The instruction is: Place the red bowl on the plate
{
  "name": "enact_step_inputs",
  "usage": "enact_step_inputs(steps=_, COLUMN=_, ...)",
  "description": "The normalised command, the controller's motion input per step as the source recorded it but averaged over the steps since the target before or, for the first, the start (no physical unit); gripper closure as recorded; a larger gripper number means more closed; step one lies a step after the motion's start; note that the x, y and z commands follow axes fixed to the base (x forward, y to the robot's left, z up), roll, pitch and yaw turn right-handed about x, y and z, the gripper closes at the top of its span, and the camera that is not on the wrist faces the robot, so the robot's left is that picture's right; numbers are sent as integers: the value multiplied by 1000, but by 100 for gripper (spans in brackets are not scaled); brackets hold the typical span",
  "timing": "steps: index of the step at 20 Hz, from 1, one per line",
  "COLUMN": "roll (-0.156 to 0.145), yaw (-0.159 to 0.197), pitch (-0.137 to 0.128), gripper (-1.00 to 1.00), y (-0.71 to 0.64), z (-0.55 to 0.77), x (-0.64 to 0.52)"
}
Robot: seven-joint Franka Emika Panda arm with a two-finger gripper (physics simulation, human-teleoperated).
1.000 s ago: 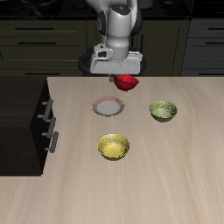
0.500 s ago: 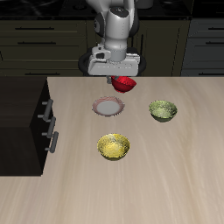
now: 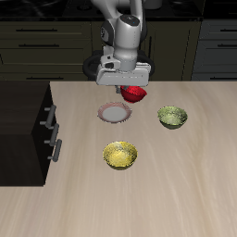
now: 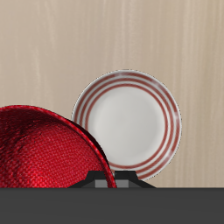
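The red bowl is small, glossy and bright red. It hangs tilted from my gripper, which is shut on its rim and holds it above the table. The plate is flat, with a white-grey centre and a thin pinkish-red rim. It lies on the table just beside and slightly in front of the held bowl. In the wrist view the red bowl fills the area next to the plate, and its edge overlaps the plate's rim. The plate is empty.
A yellow bowl sits nearer the table's front edge than the plate. A green bowl sits beside the plate on the far side of the held bowl. A dark drawer cabinet stands at the table's side.
My gripper has moved a little toward the table's front edge and lower, carrying the red bowl closer to the plate.
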Motion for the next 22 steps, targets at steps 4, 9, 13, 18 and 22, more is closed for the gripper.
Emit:
enact_step_inputs(steps=4, roll=-37, yaw=50, pitch=-26, gripper=100, y=-171, z=-67, x=96)
enact_step_inputs(steps=9, roll=-22, yaw=-10, pitch=33, gripper=100, y=-65, z=-121, x=126)
enact_step_inputs(steps=13, roll=-21, yaw=-19, pitch=14, gripper=100, y=-69, z=-88, x=-2)
enact_step_inputs(steps=18, roll=-10, yaw=6, pitch=7, gripper=100, y=-59, z=-36, x=29)
enact_step_inputs(steps=22, roll=-13, yaw=5, pitch=29, gripper=100, y=-17, z=-156, x=-22)
